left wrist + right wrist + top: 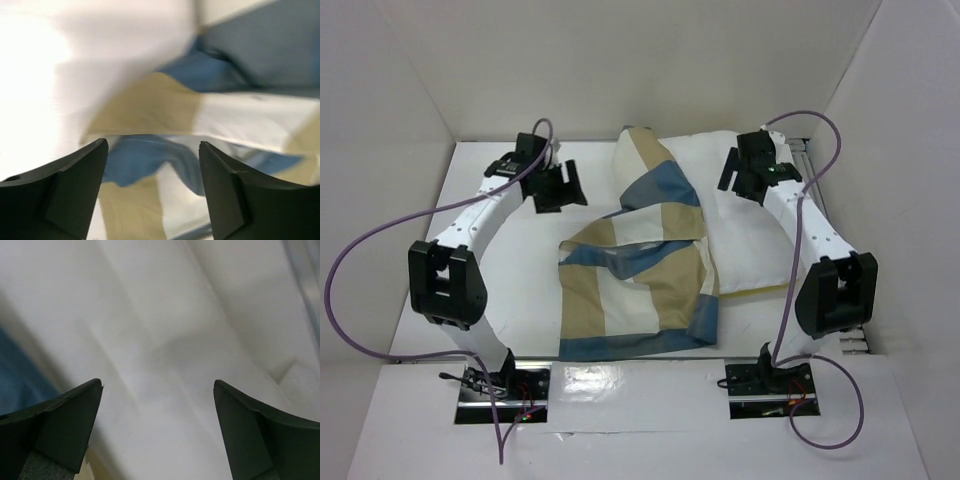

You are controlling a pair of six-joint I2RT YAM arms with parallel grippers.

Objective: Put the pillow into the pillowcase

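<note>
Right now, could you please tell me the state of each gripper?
Left gripper: open, holding nothing.
Right gripper: open, holding nothing.

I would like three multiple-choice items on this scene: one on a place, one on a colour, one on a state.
1. Where does the pillowcase lie?
A) crumpled, overlapping the pillow on its left side
B) folded at the near edge
C) under the pillow

2. Its colours?
A) red, green
B) blue, tan, cream
C) black

3. The right gripper is:
A) shut on cloth
B) open above the pillow
C) out of view

1A: the top view shows the overlap. 2B: its blocks. 3B: jaws apart over white fabric.
</note>
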